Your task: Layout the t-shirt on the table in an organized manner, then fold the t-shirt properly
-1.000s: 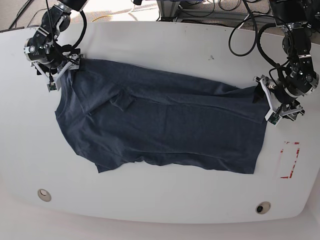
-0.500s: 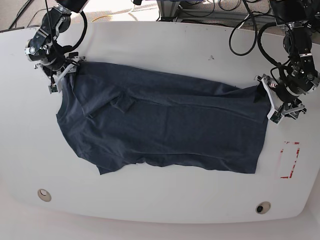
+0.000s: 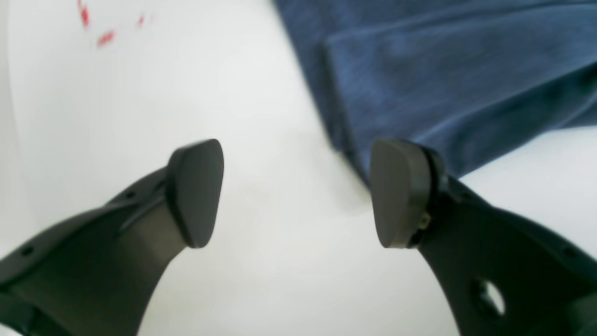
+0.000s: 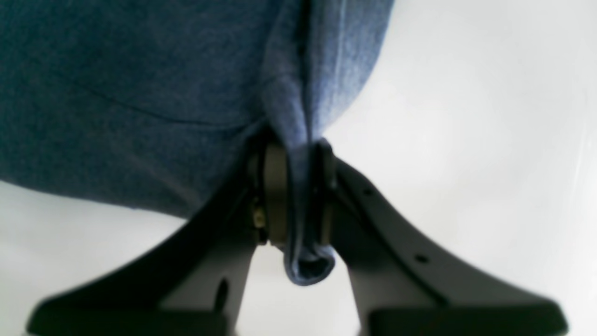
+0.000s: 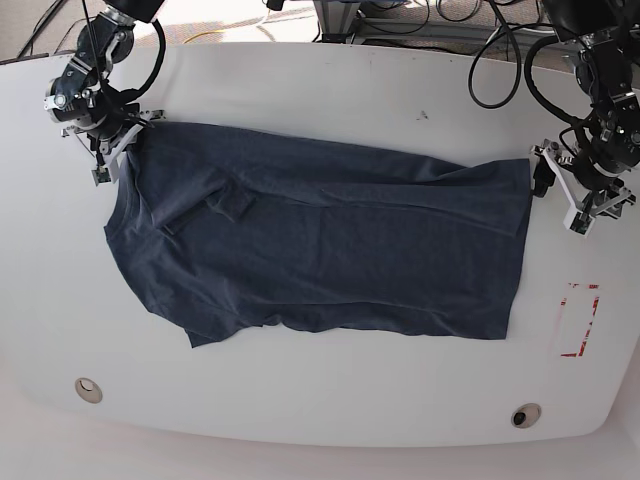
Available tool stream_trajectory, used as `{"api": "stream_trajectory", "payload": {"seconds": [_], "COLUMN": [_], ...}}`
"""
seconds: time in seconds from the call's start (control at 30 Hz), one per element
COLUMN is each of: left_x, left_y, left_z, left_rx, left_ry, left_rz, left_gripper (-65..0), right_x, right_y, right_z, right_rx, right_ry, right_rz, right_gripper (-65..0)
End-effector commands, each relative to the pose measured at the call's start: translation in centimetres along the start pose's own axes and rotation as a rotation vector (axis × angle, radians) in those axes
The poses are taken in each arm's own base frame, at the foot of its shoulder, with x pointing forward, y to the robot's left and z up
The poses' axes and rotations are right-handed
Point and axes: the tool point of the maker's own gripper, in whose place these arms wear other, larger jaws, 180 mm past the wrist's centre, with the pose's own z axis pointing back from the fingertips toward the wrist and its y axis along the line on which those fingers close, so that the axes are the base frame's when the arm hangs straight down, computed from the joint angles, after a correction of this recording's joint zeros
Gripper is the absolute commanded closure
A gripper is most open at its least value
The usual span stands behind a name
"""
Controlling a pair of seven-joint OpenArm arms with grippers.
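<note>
The dark navy t-shirt (image 5: 320, 240) lies spread on the white table (image 5: 320, 90), collar end to the left and hem to the right. My right gripper (image 5: 115, 150) is at the shirt's upper left corner. The right wrist view shows it (image 4: 298, 205) shut on a fold of the cloth (image 4: 303, 140). My left gripper (image 5: 557, 192) is just off the shirt's upper right hem corner. In the left wrist view it (image 3: 298, 193) is open and empty, and the hem corner (image 3: 443, 70) lies flat beside its right finger (image 3: 401, 191).
A red rectangle outline (image 5: 578, 320) is marked near the right edge, and its marks show in the left wrist view (image 3: 95, 28). Two grommet holes sit near the front edge (image 5: 88, 389) (image 5: 525, 415). Cables (image 5: 420, 15) hang behind the table.
My left gripper has drawn back to the right. My right gripper has closed on the cloth, and the shirt has shifted slightly left.
</note>
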Motion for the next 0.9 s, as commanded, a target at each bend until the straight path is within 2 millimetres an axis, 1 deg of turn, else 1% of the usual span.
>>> {"api": "stream_trajectory", "payload": {"seconds": [0.0,0.07,0.13,0.33,0.57,0.67,0.73,0.87], "left_x": [-0.1,-1.1,-1.5,-0.6,-0.6,0.1,0.2,-0.6], "left_y": [0.3,0.1,-0.1,-1.1,-1.3,-1.8,-2.1,-2.5], "left_z": [-0.5,-1.1,-1.5,-2.1,-2.5,-3.2,-3.6,-4.1], "left_rx": [-0.013,-0.030,-0.042,-0.074,-0.089,-0.111,-0.122,-0.139], "left_ry": [-0.009,0.013,0.022,-0.010,-0.009,-0.012,-0.008,0.018], "left_rz": [0.023,0.046,0.060,0.098,0.113,0.105,0.103,0.113], "left_gripper": [-46.7,-46.7,-46.7,-46.7,-46.7,-46.5,-46.5,-46.5], "right_x": [-0.8,-0.8,-0.8,-0.8,-0.8,-0.8,-0.8,-0.8], "right_y": [-0.7,-0.7,-0.6,-0.5,-0.5,-0.5,-0.5,-0.5], "right_z": [0.2,0.2,0.2,0.1,0.1,0.1,0.1,0.1], "right_rx": [-0.027,-0.027,-0.026,-0.023,-0.023,-0.023,-0.023,-0.023], "right_ry": [0.047,0.047,0.048,0.047,0.047,0.047,0.047,0.046], "right_rz": [0.014,0.014,0.015,0.013,0.013,0.013,0.013,0.013], "right_gripper": [-8.2,-8.2,-8.2,-8.6,-8.6,-8.6,-8.6,-8.6]}}
